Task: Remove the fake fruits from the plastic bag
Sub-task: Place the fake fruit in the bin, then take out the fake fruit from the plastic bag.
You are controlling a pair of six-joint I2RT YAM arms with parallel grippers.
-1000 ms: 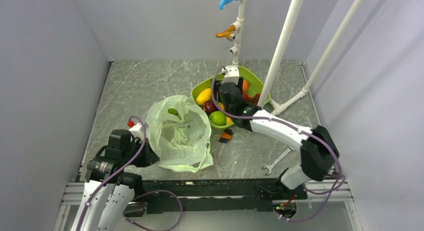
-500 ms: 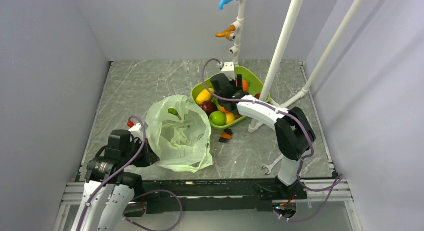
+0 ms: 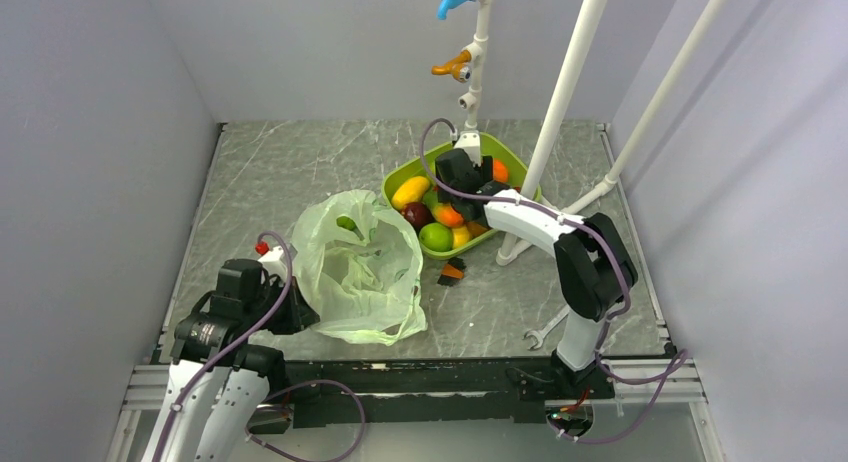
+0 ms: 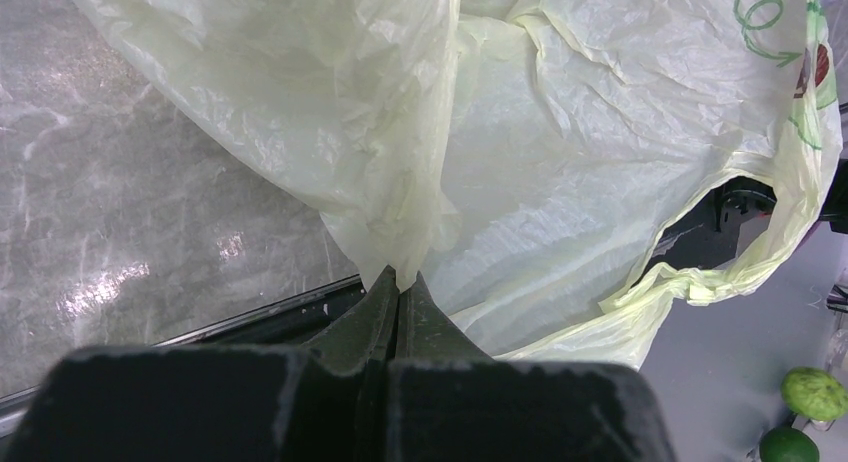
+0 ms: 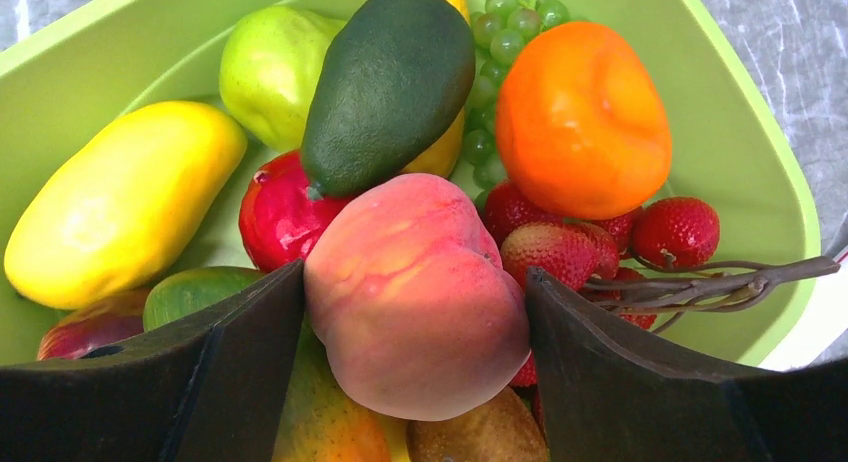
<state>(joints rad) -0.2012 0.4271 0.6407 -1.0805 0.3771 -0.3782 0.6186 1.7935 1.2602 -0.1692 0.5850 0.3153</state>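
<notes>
The pale-green plastic bag [image 3: 357, 270] lies crumpled on the table left of centre, mouth up. A small green fruit [image 3: 346, 222] shows at its far rim. My left gripper [image 4: 400, 278] is shut on a pinch of the bag's film [image 4: 560, 182] at the near left edge. My right gripper [image 5: 412, 278] hangs over the green tray [image 3: 515, 160], with both fingers against a pink-orange peach [image 5: 415, 297]. Beneath and behind the peach lie an avocado [image 5: 390, 82], green grapes [image 5: 497, 42], an orange fruit [image 5: 582, 117], a yellow fruit [image 5: 120, 207] and strawberries [image 5: 680, 227].
A wrench [image 3: 546, 332] lies on the table near the right arm's base. A small orange and dark piece [image 3: 452, 272] sits just in front of the tray. White pipes [image 3: 560, 102] rise right behind the tray. Grey walls close in on three sides.
The right arm's elbow has swung in from the far right toward the tray, while its gripper stayed over the fruit pile. The left arm and the bag have not moved.
</notes>
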